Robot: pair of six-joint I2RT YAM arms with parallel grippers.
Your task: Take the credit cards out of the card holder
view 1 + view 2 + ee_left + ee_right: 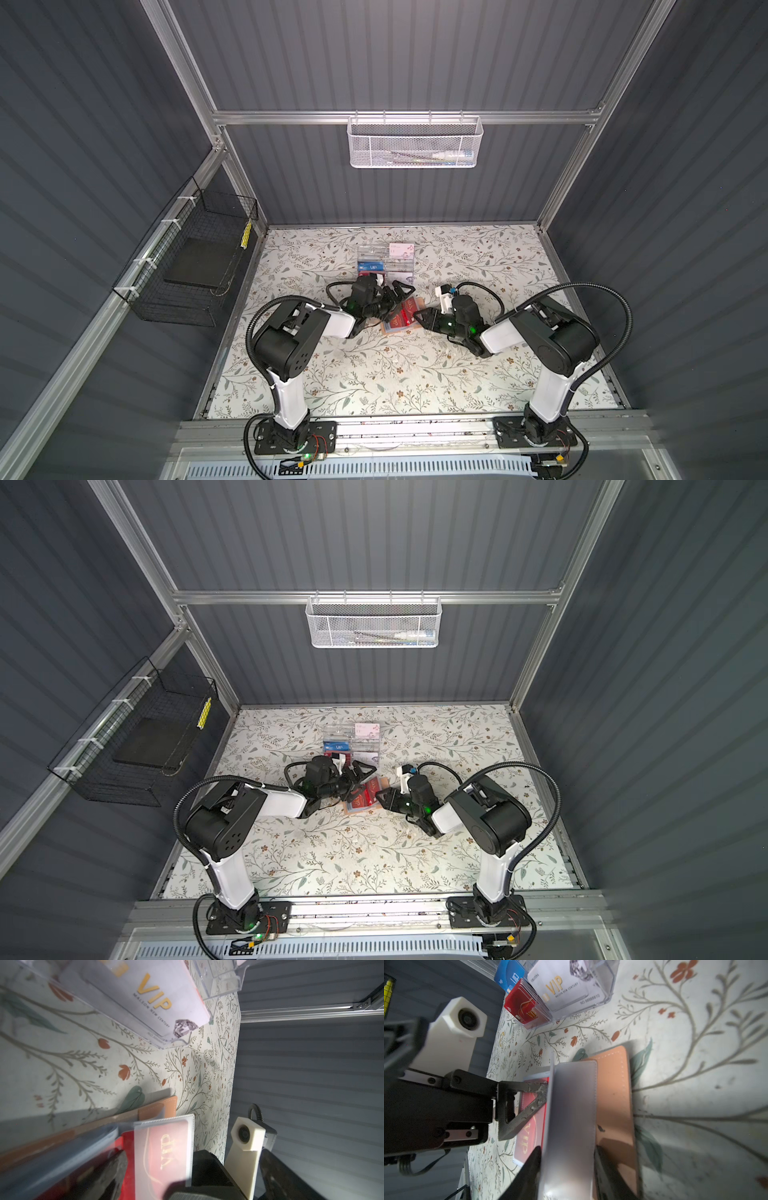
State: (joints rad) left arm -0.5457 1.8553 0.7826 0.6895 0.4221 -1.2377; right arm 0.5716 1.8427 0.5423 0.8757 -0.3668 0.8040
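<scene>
Grey ribbed walls close in a floral tabletop (374, 374), and a clear box (384, 262) of spare cards stands at the 12 o'clock side of the work. On the left, the left gripper (401, 297) reaches in with its jaws spread wide, grasping nothing. In the right wrist view one of its fingers (525, 1086) lies flat on a red card (532, 1126). That card rests on the open card holder (395, 331), which lies mid-table between the arms, at about 4 o'clock from the left gripper and 9 o'clock from the right one. Its long axis runs roughly from 2 to 8 o'clock in both top views. A greyish sleeve page (571, 1115) stands up from the holder's fold, and the right gripper (419, 318) straddles it, a finger on each face, jaws half drawn in. Whether they pinch the page I cannot tell. The red card lies on the left gripper's side of the raised page, so the left arm looks nearer for drawing it out.
</scene>
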